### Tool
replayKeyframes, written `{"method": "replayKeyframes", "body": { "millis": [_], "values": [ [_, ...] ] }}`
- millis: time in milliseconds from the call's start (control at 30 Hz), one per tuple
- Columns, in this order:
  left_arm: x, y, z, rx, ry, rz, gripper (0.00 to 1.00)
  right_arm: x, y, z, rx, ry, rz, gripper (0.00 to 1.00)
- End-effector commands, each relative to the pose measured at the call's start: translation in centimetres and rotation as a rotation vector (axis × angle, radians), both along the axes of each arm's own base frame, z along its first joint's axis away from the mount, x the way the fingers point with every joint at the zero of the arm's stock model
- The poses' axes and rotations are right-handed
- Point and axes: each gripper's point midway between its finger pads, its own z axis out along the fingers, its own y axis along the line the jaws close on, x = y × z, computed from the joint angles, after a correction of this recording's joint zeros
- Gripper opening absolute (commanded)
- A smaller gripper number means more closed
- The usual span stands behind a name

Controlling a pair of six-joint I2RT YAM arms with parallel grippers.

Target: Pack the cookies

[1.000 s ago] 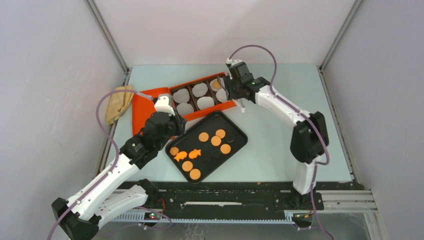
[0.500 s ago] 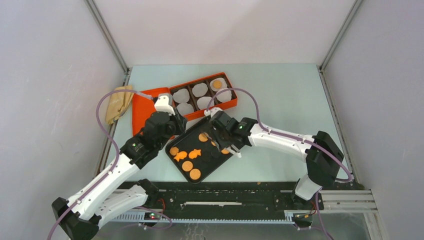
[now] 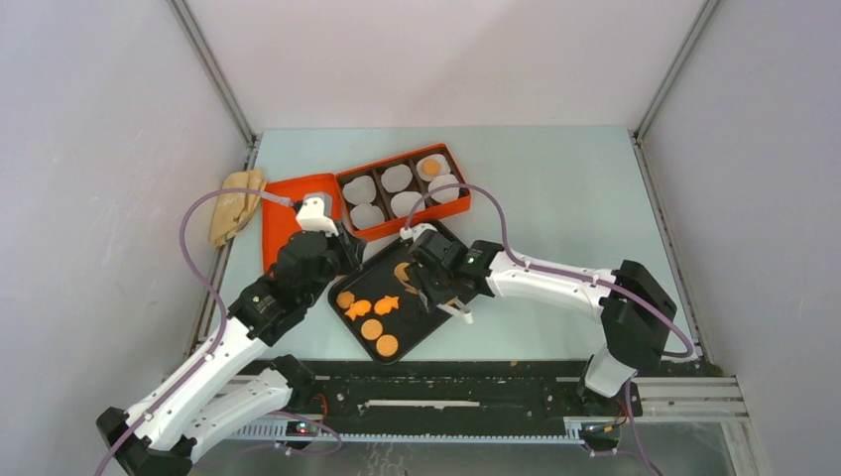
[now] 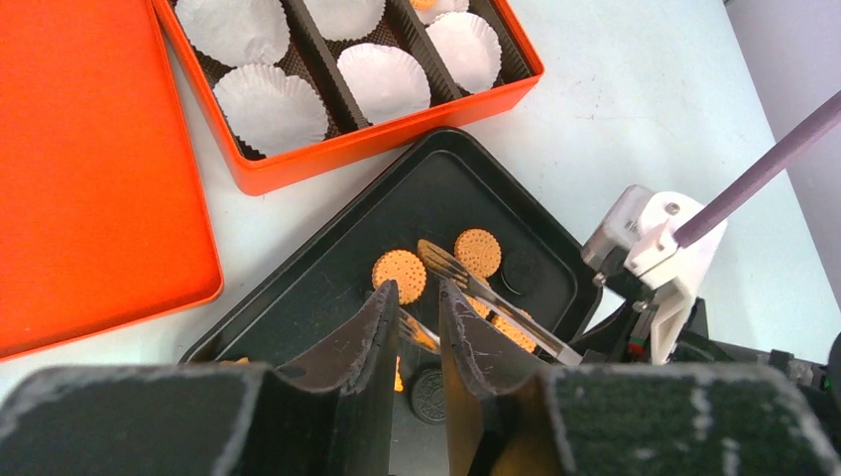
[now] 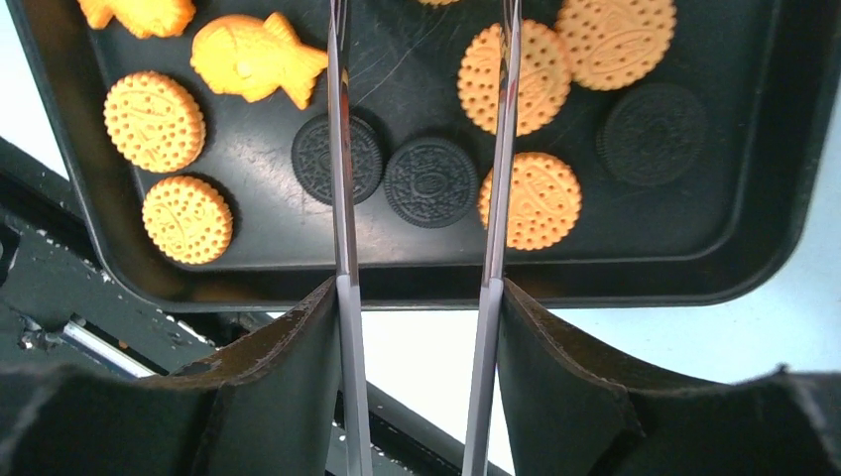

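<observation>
The cookies lie in a black tray: round orange ones, two orange fish and dark round ones. One orange cookie sits in a paper liner in the orange box. My right gripper is shut on metal tongs, whose arms are spread low over the tray's middle, astride a dark cookie. It shows in its own view. My left gripper hangs over the tray's left part, its jaws a narrow gap apart and empty.
The box's orange lid lies flat to the left of the box. White fluted liners fill the box's compartments. A tan cloth lies at the table's left edge. Grey walls close in three sides.
My right arm swung with the tongs from the box at the back down to the tray and moved a little left over it. My left arm shifted slightly.
</observation>
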Motion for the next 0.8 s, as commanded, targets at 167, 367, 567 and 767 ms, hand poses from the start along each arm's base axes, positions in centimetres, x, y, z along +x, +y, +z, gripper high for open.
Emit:
{"method": "replayKeyframes", "body": {
  "millis": [167, 367, 567, 767],
  "values": [
    [0.0, 0.3, -0.2, -0.013, -0.005, 0.022, 0.27, -0.8, 1.1, -1.1, 0.004, 0.021, -0.031, 0.60],
    [0.1, 0.1, -0.3, -0.014, -0.003, 0.014, 0.26, 1.7, 0.4, 0.6, 0.010, -0.046, -0.111, 0.36],
    [0.1, 0.4, 0.5, -0.019, -0.022, 0.025, 0.26, 4.1, 0.4, 6.4, 0.075, -0.180, -0.124, 0.24],
    [0.3, 1.5, 1.3, 0.009, -0.029, 0.073, 0.26, 8.7, -2.0, 11.4, 0.105, -0.287, -0.209, 0.24]
  ]
}}
